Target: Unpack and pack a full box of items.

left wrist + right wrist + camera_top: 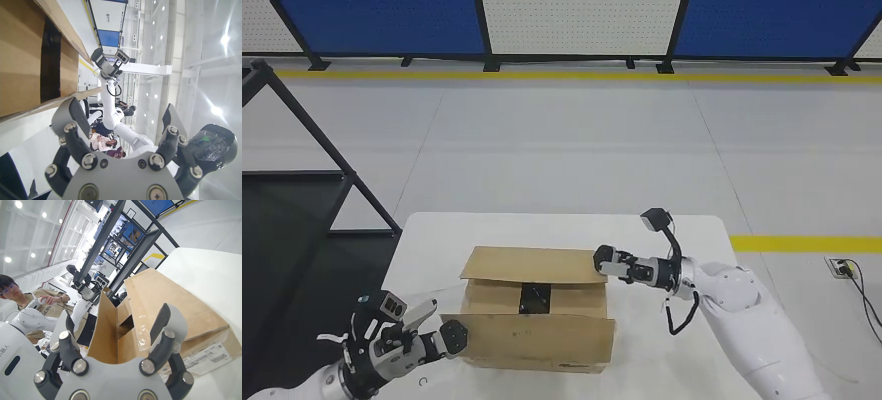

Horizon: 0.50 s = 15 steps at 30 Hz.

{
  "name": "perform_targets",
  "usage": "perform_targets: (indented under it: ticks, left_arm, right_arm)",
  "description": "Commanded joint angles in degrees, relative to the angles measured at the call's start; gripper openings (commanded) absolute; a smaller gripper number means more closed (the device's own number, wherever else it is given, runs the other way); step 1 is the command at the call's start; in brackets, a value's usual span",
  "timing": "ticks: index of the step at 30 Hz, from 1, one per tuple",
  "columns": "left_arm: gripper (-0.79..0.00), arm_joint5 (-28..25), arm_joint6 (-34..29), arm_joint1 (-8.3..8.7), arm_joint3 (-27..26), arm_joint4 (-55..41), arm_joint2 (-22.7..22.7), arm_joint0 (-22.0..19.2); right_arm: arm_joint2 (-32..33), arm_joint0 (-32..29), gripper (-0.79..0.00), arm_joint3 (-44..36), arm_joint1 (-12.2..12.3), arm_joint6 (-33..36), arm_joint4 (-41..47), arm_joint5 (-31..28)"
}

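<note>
A brown cardboard box (pixel 532 265) stands mid-table with its long flaps raised and a dark gap (pixel 534 298) between them. My left gripper (pixel 454 337) sits at the box's near left corner. In the left wrist view it (pixel 122 108) is open, one fingertip (pixel 75 106) touching the edge of the near flap (pixel 19 56). My right gripper (pixel 600 262) is at the far right corner. It (pixel 115 313) is also open and holds nothing, and the box's short end with its taped flaps (pixel 160 298) lies just beyond its fingers.
The white table (pixel 432 240) has bare room on all sides of the box, more on the right side. A black metal frame (pixel 342 190) stands off the table's left. Grey floor with yellow lines (pixel 802 243) surrounds the table.
</note>
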Motion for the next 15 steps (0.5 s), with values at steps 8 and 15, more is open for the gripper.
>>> perform_targets:
  ticks: [8,15]
  left_arm:
    - [0.000,9.5,11.2,-0.52,2.9,-5.1,3.7,-3.9]
    - [0.000,15.2,17.6,-0.93,6.5,-8.4,7.1,-9.6]
  right_arm:
    - [-0.7,0.4,0.000,0.5,0.0,1.9,1.7,1.3]
    - [-1.8,0.4,0.000,0.6,-0.1,4.3,5.5,5.9]
